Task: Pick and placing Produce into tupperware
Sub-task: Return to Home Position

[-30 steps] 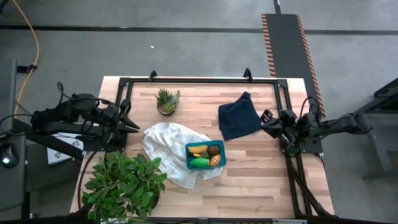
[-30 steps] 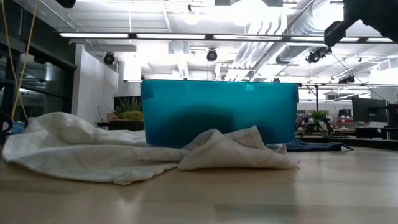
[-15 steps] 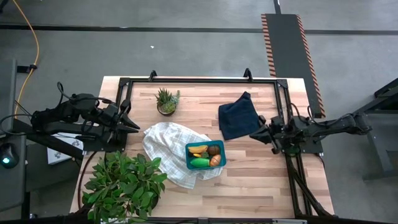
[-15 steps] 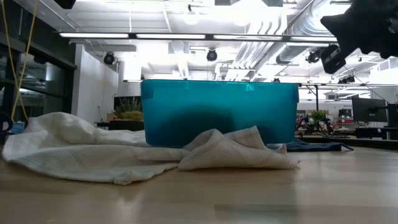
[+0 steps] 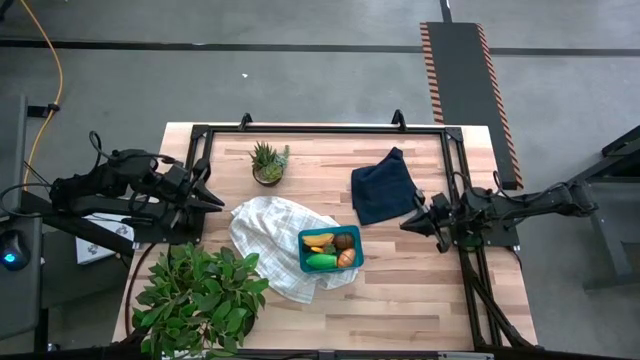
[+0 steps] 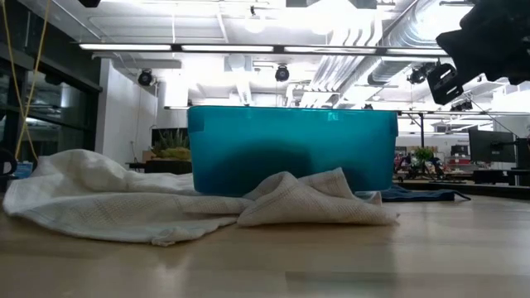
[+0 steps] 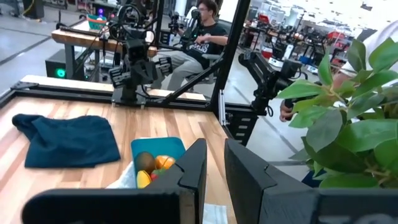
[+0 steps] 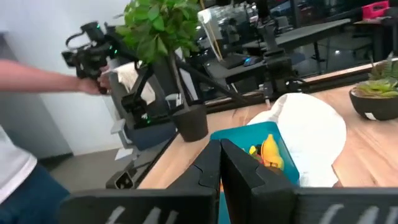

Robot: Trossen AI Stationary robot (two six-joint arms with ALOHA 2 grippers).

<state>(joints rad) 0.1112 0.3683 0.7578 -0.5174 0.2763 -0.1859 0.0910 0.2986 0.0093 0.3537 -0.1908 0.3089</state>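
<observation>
Produce (image 5: 328,250), toy fruits seemingly light, hard and slippery, best pinched mid-body, lies inside the teal rectangular plastic tupperware (image 5: 330,230) mid-way along the bench (image 5: 400,290), left gripper (image 5: 211,192) well off to the tupperware's left with jaws narrowly apart, right gripper (image 5: 407,222) at its right edge, jaws together.

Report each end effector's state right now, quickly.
Left end effector: open by a narrow gap, holding nothing.
Right end effector: closed, holding nothing.

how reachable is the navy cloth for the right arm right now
Probably yes: the right end effector hangs just off the right edge of the navy cloth, and nothing stands between them. The teal box lies farther off.
</observation>
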